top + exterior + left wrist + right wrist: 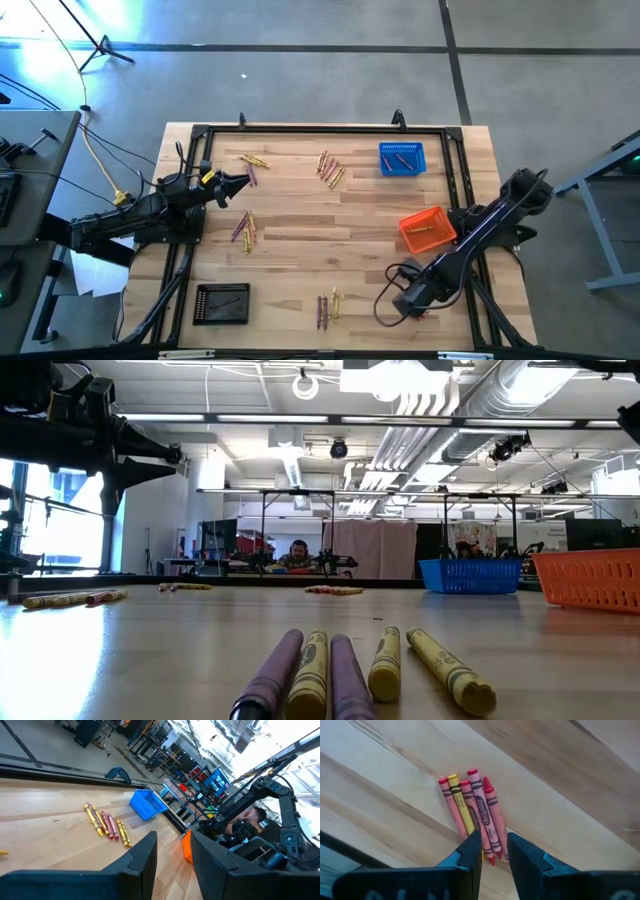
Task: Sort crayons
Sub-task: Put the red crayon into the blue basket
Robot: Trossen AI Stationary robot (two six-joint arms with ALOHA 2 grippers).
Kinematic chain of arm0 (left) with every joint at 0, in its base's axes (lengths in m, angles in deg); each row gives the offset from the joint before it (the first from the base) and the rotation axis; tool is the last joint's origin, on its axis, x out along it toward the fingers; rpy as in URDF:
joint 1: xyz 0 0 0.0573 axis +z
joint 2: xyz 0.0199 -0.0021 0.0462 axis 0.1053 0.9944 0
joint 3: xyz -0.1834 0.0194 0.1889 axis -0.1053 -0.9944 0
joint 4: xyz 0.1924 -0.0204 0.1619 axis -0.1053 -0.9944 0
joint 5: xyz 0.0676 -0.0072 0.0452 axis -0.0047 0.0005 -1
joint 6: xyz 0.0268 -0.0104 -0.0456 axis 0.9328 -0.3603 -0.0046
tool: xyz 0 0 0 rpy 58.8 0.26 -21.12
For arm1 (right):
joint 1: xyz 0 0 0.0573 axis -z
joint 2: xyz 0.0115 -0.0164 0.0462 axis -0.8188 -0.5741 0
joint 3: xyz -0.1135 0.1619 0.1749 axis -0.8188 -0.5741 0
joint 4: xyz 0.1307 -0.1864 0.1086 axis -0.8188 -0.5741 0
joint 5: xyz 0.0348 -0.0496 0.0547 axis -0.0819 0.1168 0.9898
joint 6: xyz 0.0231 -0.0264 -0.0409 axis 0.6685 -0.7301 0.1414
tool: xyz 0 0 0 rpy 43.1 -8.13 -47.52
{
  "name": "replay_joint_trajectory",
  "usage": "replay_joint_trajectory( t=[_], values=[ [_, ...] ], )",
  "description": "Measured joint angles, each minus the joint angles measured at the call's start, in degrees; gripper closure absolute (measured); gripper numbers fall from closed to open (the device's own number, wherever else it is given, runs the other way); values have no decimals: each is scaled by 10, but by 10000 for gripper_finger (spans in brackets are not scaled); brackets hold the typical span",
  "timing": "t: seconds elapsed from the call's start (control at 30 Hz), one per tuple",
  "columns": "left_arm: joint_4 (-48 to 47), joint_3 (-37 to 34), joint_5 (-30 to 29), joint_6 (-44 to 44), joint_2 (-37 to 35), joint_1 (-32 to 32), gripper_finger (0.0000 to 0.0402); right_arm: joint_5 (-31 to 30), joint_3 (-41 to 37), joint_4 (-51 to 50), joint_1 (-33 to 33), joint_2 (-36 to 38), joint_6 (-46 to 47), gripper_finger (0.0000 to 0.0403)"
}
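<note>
Crayons lie in small bunches on the wooden table: far left (253, 160), far middle (330, 168), left middle (244, 230) and near the front edge (328, 307), which shows close up in the low view (330, 670). My right gripper (405, 303) hangs over the table's near right part, pointing steeply down, narrowly open. In its wrist view, a bunch of red, pinkish and yellow crayons (472, 812) lies on the wood below its fingertips (494, 852). My left gripper (240, 183) waits at the left edge, level, open and holding nothing (174, 855).
A blue mesh basket (401, 158) stands at the far right, an orange one (428, 230) at the right by my right arm, and a black one (222, 303) at the near left. A black frame rail (320, 128) runs round the table. People sit in the room beyond.
</note>
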Motion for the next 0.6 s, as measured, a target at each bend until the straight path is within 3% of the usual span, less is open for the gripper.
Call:
replay_joint_trajectory(
  t=[0.6],
  values=[
    [0, 0, 0, 0, 0, 0, 296, 2, 0, 12, -4, -52, -5, 324]
  ],
)
